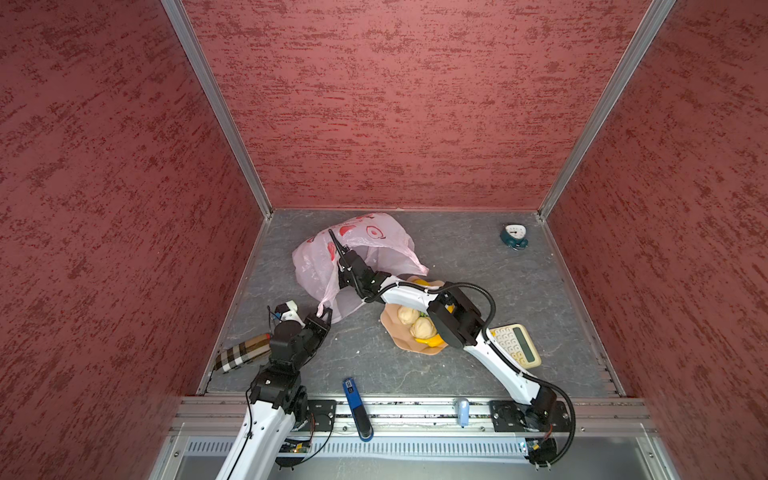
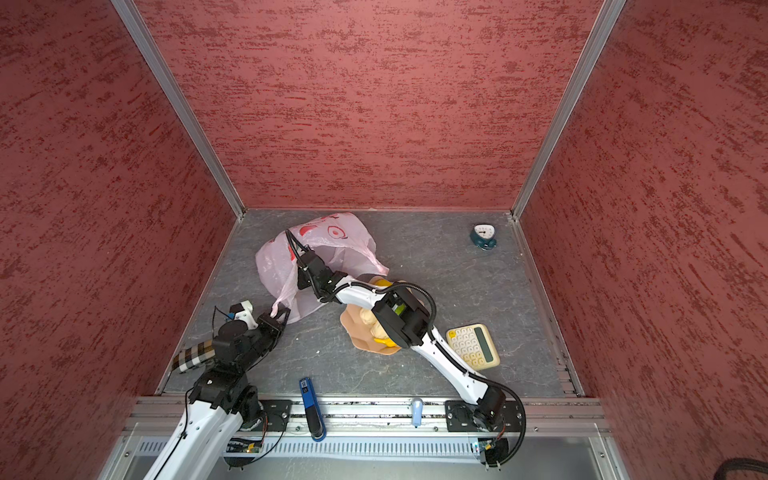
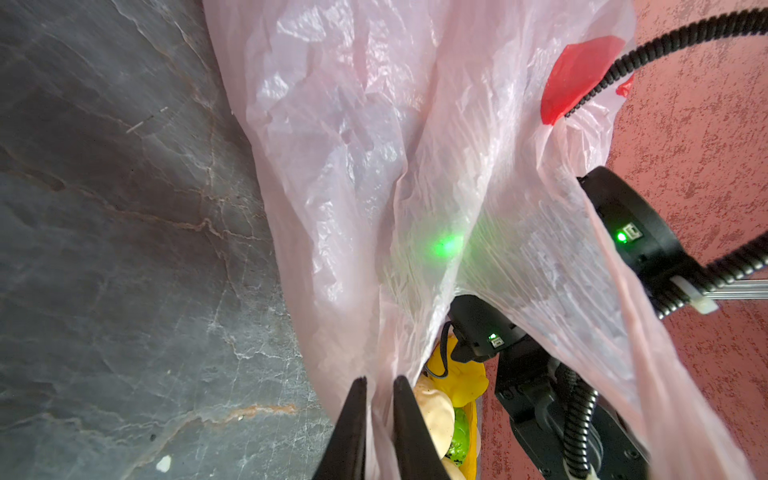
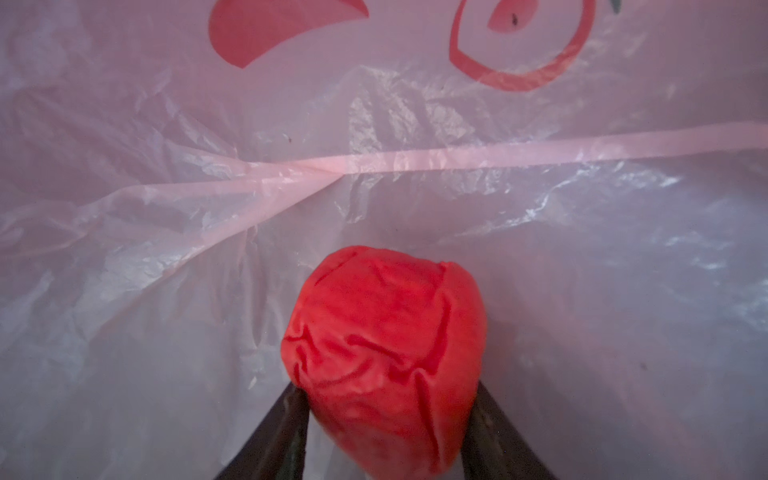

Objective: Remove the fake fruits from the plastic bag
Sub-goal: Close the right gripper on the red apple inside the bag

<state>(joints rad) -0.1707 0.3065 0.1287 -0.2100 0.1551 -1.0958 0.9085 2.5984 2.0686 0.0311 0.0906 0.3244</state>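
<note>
The pale-pink plastic bag lies open at the back left of the floor. My left gripper is shut on one of its loop handles, and the film is pulled taut. My right arm reaches into the bag's mouth, so its gripper is hidden in both top views. In the right wrist view my right gripper is shut on a wrinkled red fruit, one finger on each side. Two beige balls, a green fruit and yellow fruit lie in the peach bowl.
A cream calculator lies right of the bowl under my right arm. A small teal clock stands at the back right. A checked roll lies by the left wall, and a blue tool rests across the front rail.
</note>
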